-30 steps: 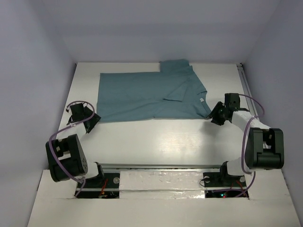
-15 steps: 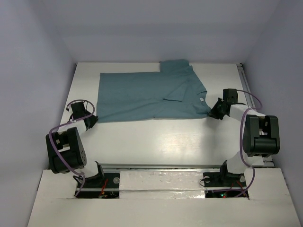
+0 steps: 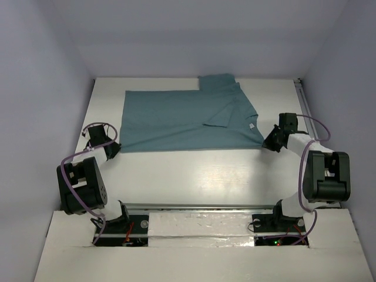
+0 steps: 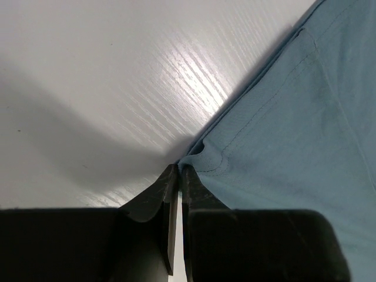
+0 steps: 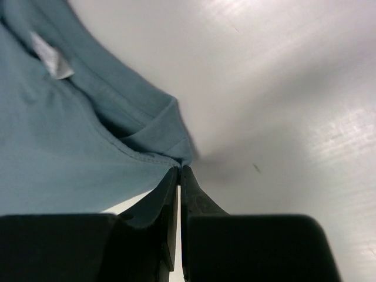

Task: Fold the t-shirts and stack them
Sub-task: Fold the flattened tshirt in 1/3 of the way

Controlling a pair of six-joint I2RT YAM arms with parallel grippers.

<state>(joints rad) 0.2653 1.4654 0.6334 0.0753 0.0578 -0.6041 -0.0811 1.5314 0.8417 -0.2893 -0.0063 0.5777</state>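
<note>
One teal t-shirt (image 3: 188, 120) lies flat across the far half of the white table (image 3: 194, 173), one sleeve folded in over the body and the white neck label (image 3: 251, 125) showing at its right end. My left gripper (image 3: 116, 148) sits at the shirt's near-left corner. In the left wrist view that gripper (image 4: 179, 168) is shut, pinching the hemmed corner of the t-shirt (image 4: 294, 117). My right gripper (image 3: 265, 143) is at the near-right corner. Seen from the right wrist, this gripper (image 5: 180, 168) is shut on a folded seam edge of the t-shirt (image 5: 59, 147), below the label (image 5: 51, 59).
Pale walls close in the table on the left, far and right sides. A thin rail (image 3: 305, 106) runs along the right edge, and a metal rail (image 3: 200, 207) crosses the near edge in front of the arm bases.
Both grippers have gone from open to shut on the shirt's near corners. The left arm drew in slightly toward the corner; the shirt itself lies as before.
</note>
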